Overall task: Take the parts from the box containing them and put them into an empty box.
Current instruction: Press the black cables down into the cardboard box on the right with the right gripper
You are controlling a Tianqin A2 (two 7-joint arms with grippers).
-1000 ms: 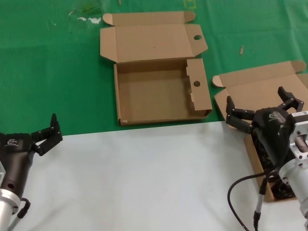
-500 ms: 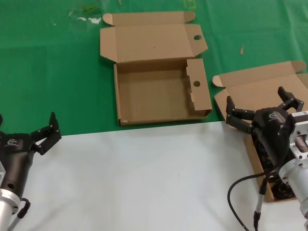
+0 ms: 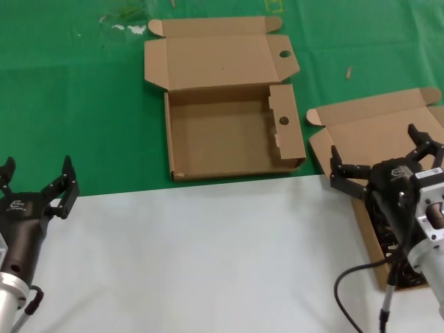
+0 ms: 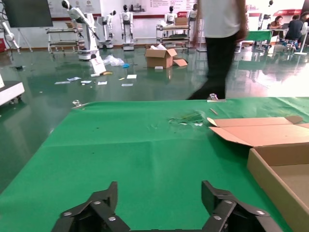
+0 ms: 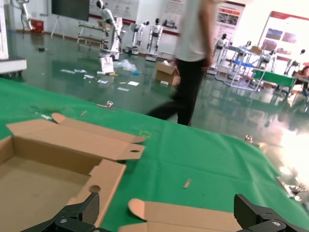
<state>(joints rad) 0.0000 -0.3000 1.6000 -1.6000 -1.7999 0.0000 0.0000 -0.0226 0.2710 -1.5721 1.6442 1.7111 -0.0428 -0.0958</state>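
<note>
The empty box (image 3: 229, 142) lies open on the green cloth at the centre, its holed partition on the right side and its holed lid folded back. It also shows in the left wrist view (image 4: 282, 166) and the right wrist view (image 5: 43, 181). At the right edge of the table lies the box containing them (image 3: 361, 135), its plain lid (image 5: 188, 215) laid open. The black parts (image 3: 407, 275) lie inside it, mostly hidden under my right arm. My right gripper (image 3: 378, 149) hovers open over that box. Low at the left, my left gripper (image 3: 38, 166) is open and holds nothing.
A white sheet (image 3: 208, 257) covers the near half of the table, with green cloth (image 3: 76, 104) beyond it. My own black cable (image 3: 361, 277) loops down at the lower right. Small scraps (image 3: 128, 28) lie at the far left of the cloth.
The left gripper has partly closed, so both fingers now point toward the green cloth. The right gripper has drifted a little right over its box.
</note>
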